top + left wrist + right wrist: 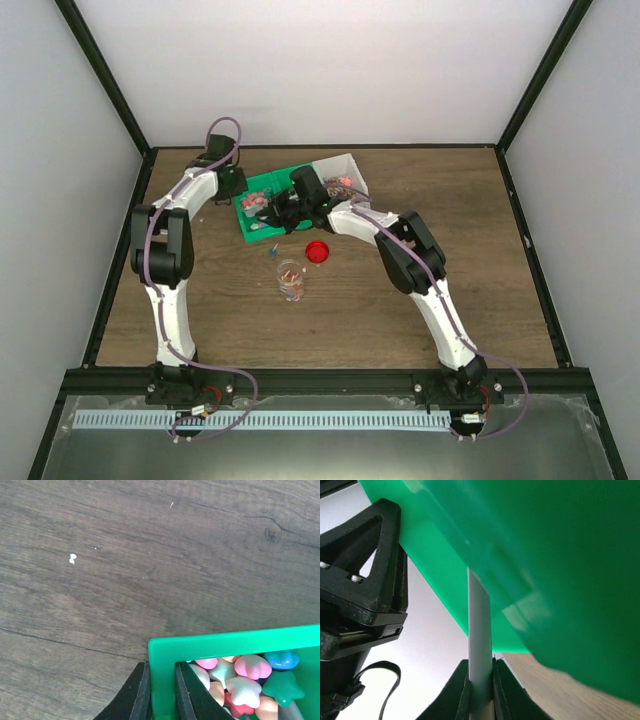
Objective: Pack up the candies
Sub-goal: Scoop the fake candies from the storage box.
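Note:
The candies (240,677), small pink, white, blue and orange sweets, lie in a green tray (225,642). The tray sits at the back middle of the table in the top view (258,228). My left gripper (161,669) is shut on the tray's corner wall, one finger inside and one outside; the top view shows it (237,190) at the tray's left end. My right gripper (481,664) is shut on a pale scoop handle (480,620) close against the green tray (560,555). It hangs over the tray (288,208). The scoop's bowl is hidden.
A small clear jar (290,281) with a few candies stands in front of the tray. A round red lid (317,251) lies to its right. A white box (352,168) adjoins the tray's right end. A small blue piece (276,248) lies on the wood.

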`<state>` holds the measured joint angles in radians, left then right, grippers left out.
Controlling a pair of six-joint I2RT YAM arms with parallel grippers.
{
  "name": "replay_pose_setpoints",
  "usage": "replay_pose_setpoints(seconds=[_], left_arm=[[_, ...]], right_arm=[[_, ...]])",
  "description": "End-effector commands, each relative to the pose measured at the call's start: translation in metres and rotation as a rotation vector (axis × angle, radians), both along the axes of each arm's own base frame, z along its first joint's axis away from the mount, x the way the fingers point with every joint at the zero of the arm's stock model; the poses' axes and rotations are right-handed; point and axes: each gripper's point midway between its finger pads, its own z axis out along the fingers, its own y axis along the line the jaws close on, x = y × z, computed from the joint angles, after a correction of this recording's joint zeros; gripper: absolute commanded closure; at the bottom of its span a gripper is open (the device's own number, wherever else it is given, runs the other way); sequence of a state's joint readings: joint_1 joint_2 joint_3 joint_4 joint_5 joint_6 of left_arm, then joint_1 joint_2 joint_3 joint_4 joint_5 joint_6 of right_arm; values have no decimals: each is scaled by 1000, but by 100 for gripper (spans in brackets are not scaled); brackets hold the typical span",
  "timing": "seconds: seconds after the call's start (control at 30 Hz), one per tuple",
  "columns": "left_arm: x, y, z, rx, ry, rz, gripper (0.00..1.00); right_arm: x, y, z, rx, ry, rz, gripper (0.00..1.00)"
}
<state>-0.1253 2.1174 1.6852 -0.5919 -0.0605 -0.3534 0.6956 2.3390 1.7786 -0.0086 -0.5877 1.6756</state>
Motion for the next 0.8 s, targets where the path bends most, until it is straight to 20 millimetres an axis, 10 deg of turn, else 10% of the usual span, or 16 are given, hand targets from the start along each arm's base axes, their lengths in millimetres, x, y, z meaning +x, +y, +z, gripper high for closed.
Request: replay_pose_setpoints(seconds=[0.0, 0.77], left_arm=[[-29, -30, -44, -59, 161, -93, 96], [-27, -29, -45, -92, 166, -58, 96]], right_arm=[[5, -7, -51, -67, 25, 1, 99], [-17, -13, -12, 136, -412, 171, 99]])
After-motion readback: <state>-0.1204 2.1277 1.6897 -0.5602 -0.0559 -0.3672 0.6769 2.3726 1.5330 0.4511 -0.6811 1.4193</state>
